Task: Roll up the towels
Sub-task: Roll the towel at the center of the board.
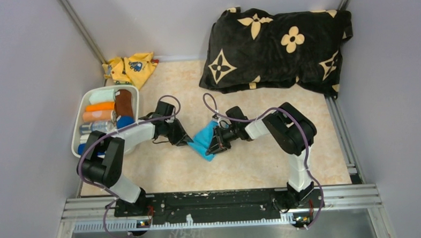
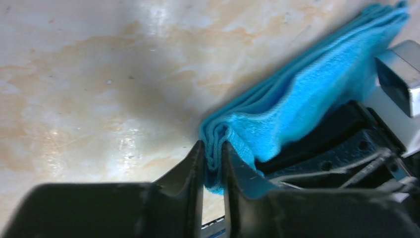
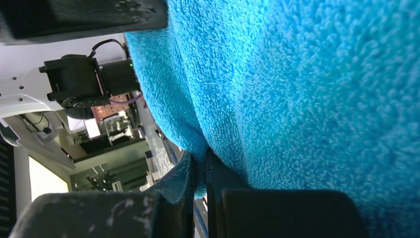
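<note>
L hand & R hand both pinched on cyan towel.

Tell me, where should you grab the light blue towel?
Pinch the cyan towel at its folded edge, coming down steeply from above, tilted in from the left, as the left gripper does. The layers stack into one thick lip there, so one pinch should catch them all.

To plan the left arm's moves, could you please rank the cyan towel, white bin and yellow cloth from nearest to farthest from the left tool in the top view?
1. The cyan towel, pinched in the left tool, mid-table.
2. The white bin, to its left.
3. The yellow cloth, far-left corner.
</note>
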`<act>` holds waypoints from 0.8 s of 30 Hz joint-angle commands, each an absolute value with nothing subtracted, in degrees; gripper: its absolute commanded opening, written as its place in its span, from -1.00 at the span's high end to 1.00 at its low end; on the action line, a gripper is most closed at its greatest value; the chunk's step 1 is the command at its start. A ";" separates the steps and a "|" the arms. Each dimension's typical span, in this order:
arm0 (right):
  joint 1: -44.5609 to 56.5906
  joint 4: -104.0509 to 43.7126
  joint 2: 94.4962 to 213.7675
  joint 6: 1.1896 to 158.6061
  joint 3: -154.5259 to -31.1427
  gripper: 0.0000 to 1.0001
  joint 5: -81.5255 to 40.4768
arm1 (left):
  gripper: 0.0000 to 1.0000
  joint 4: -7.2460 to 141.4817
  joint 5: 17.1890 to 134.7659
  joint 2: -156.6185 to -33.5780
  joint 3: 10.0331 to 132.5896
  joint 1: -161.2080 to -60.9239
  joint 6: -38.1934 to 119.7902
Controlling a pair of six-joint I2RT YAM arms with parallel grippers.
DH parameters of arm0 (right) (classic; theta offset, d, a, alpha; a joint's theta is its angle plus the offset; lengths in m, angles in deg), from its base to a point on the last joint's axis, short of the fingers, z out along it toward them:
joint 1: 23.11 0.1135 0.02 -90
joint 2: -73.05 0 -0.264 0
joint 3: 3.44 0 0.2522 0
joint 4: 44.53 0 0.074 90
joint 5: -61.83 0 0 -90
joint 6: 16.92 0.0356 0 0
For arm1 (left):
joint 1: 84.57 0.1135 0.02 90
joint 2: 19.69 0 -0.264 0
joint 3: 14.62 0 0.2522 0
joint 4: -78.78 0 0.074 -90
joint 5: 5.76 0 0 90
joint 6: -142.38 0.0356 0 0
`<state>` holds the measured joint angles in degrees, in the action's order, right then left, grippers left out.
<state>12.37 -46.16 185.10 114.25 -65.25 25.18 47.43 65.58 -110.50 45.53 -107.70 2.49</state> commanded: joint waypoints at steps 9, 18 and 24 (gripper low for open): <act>11.80 -47.31 185.27 116.95 -65.52 0.98 24.84 | 0.35 41.22 71.30 -108.92 46.74 -105.80 9.04; 10.94 -49.40 187.64 120.74 -65.99 0.98 26.70 | -0.41 48.53 59.99 -93.92 35.38 -98.81 12.56; 10.38 -50.90 188.90 122.02 -65.37 0.97 27.21 | -0.48 53.10 52.80 -92.79 30.94 -98.71 12.39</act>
